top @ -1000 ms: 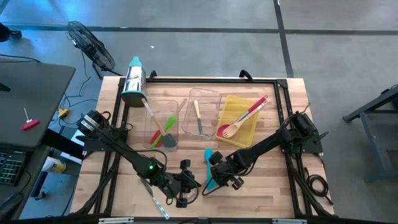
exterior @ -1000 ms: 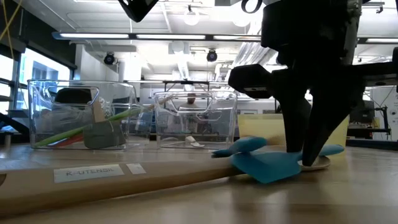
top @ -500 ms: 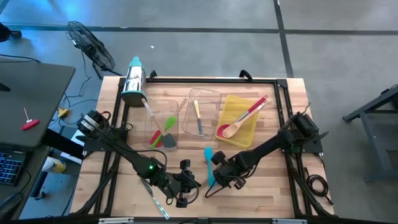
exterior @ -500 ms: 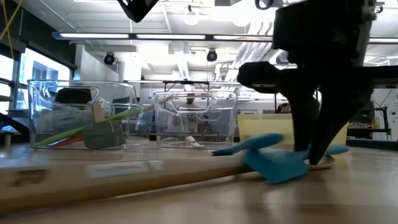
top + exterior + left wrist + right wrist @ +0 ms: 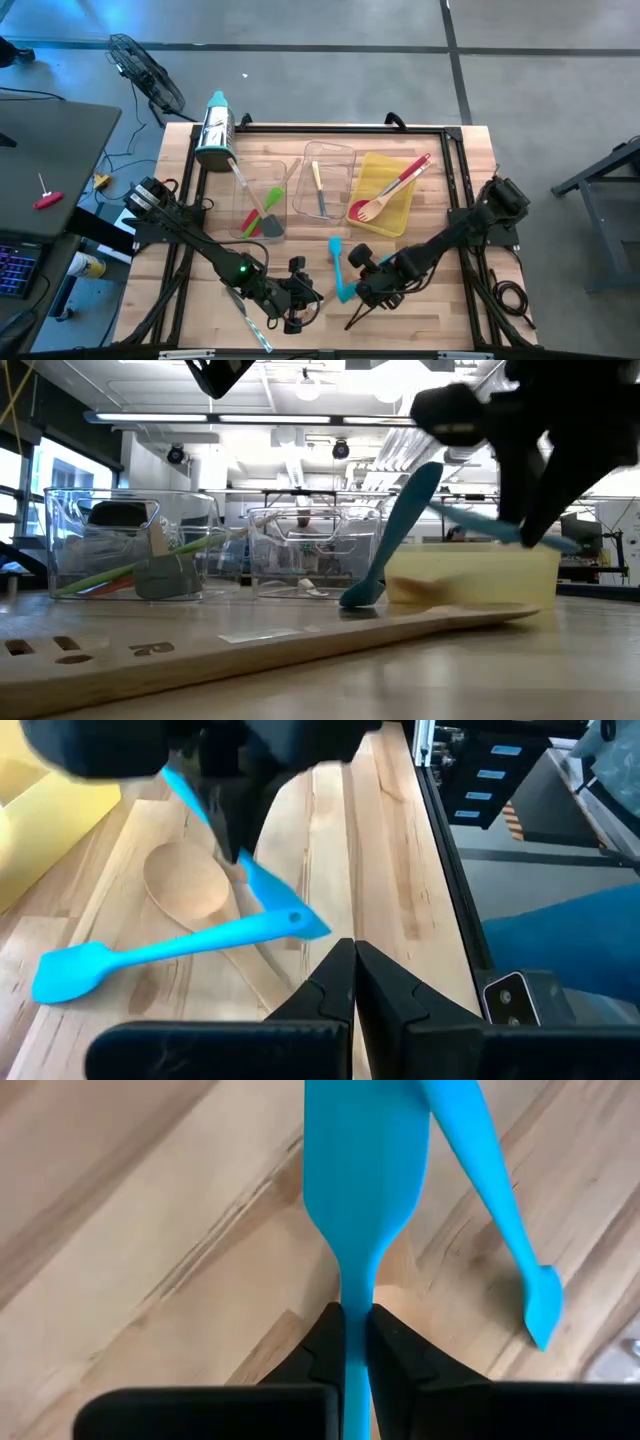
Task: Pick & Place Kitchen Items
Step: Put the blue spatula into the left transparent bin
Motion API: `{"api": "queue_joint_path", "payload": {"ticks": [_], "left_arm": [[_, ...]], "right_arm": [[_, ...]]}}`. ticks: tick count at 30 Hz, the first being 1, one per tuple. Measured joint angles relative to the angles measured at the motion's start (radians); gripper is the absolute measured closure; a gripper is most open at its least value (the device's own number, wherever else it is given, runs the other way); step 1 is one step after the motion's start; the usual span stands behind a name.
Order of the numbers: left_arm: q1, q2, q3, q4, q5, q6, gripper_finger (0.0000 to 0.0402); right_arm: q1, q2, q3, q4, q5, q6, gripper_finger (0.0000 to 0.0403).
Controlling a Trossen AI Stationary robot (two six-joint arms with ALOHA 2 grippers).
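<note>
Leftmost clear bin [image 5: 262, 200]: green, red and grey spatulas [image 5: 263, 212] already in. Middle bin [image 5: 325, 182]: a couple of thin utensils [image 5: 319, 190] in. Yellow bin [image 5: 384, 195]: red spoon [image 5: 400, 181] and wooden fork [image 5: 373, 209] in. Left gripper [image 5: 297, 303] parked near the front edge, fingers pressed together, empty. Right gripper [image 5: 368, 289] pinched on a teal spatula [image 5: 352, 1170], lifted off the table. Second teal utensil [image 5: 160, 946] and wooden spoon [image 5: 190, 888] lying beneath, grey utensil with a teal-and-white handle in front: still to place. Roughly half done, by the look of it.
</note>
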Motion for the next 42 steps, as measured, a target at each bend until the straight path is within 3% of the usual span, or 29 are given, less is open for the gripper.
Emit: {"api": "queue_joint_path", "payload": {"ticks": [15, 23, 31, 38, 42], "left_arm": [[-0.001, 0.000, 0.000, 0.001, 0.000, -0.030, 0.0398], [-0.001, 0.000, 0.000, 0.084, -0.096, 0.034, 0.0398], [-0.002, 0.000, 0.001, 0.172, -0.103, 0.125, 0.0398], [-0.001, 0.000, 0.001, 0.161, -0.062, 0.056, 0.0395], [-0.001, 0.022, 0.001, 0.132, -0.064, 0.044, 0.0360]], "right_arm": [[0.096, -0.065, 0.011, 0.013, 0.056, 0.067, 0.0390], [0.179, -0.067, 0.082, 0.108, 0.199, 0.108, 0.0390], [0.257, -0.067, 0.086, 0.233, 0.378, 0.137, 0.0390], [0.283, -0.067, 0.086, 0.288, 0.402, 0.134, 0.0390], [0.284, -0.067, 0.086, 0.306, 0.405, 0.133, 0.0390]]}}
